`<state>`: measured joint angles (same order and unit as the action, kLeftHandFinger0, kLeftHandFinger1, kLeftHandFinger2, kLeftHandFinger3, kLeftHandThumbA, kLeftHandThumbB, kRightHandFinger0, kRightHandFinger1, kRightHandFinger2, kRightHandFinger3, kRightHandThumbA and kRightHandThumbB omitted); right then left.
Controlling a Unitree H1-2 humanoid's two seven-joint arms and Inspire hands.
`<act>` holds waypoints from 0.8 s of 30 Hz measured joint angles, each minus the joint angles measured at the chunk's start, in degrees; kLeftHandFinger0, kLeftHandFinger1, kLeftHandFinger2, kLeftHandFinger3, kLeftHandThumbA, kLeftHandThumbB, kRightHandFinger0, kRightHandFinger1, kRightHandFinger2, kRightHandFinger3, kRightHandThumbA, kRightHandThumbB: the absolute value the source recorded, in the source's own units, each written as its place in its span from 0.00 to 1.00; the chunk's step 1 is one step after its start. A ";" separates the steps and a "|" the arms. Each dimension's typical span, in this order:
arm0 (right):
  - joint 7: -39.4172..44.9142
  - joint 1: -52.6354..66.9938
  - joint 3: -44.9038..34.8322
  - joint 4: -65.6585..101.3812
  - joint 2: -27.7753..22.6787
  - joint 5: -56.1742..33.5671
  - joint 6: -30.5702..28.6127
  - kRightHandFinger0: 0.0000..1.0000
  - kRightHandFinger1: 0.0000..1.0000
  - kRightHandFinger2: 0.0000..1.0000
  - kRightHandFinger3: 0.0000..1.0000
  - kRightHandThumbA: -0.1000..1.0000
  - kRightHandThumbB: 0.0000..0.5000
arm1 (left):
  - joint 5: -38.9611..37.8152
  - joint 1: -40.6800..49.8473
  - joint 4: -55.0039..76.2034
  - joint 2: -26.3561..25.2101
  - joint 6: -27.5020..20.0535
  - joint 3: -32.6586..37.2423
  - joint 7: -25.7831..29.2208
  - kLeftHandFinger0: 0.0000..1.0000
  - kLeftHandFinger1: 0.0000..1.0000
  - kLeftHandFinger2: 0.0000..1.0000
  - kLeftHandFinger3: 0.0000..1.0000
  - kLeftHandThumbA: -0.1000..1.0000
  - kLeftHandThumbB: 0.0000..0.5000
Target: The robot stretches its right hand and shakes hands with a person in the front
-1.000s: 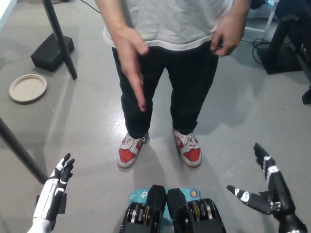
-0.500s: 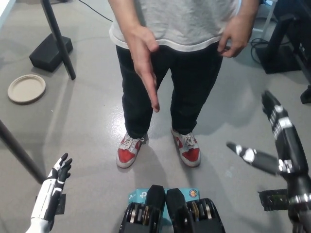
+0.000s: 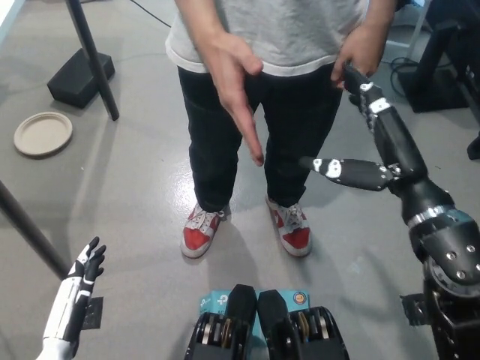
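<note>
At right, black right hand [image 3: 375, 154] raised, fingers spread, clear of person's flat outstretched hand [image 3: 236, 94]. White left hand [image 3: 84, 268] low left, fingers apart, empty.

The right hand [image 3: 375, 154] is black with small white patches along its fingers, joined to a grey metal wrist ring and a rounded grey forearm housing behind it. The left hand [image 3: 79, 281] has black fingers on a white forearm shell.
</note>
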<state>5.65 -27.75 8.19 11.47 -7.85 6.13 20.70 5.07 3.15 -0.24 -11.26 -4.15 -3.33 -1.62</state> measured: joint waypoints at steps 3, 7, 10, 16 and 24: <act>0.50 -2.51 0.97 -3.39 0.16 0.35 1.92 1.00 1.00 1.00 1.00 1.00 0.72 | 0.01 -0.07 0.23 0.04 0.02 0.05 -0.01 1.00 1.00 1.00 1.00 1.00 0.14; 0.86 -4.60 1.69 -5.44 0.51 0.81 3.55 1.00 1.00 1.00 1.00 1.00 0.80 | 0.05 -0.05 0.53 0.03 0.04 0.03 -0.01 1.00 1.00 1.00 1.00 1.00 0.11; 0.94 -6.19 2.21 -8.20 1.36 1.16 4.62 1.00 1.00 1.00 1.00 1.00 0.82 | 0.04 -0.18 0.55 0.04 0.05 0.09 -0.04 1.00 1.00 1.00 1.00 1.00 0.14; 1.15 -10.00 3.55 -14.61 2.27 1.91 5.31 1.00 1.00 1.00 1.00 1.00 0.73 | 0.43 -0.46 0.57 -0.01 0.07 0.10 -0.04 1.00 1.00 1.00 1.00 1.00 0.13; 1.83 -14.01 4.31 -20.83 3.81 1.96 5.28 1.00 1.00 1.00 1.00 1.00 0.74 | 0.65 -0.74 0.81 0.00 0.18 0.13 -0.04 1.00 1.00 1.00 1.00 1.00 0.14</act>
<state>7.48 -41.77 12.50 -9.37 -4.04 8.09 25.98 5.72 2.41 0.57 -11.25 -3.96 -3.20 -1.66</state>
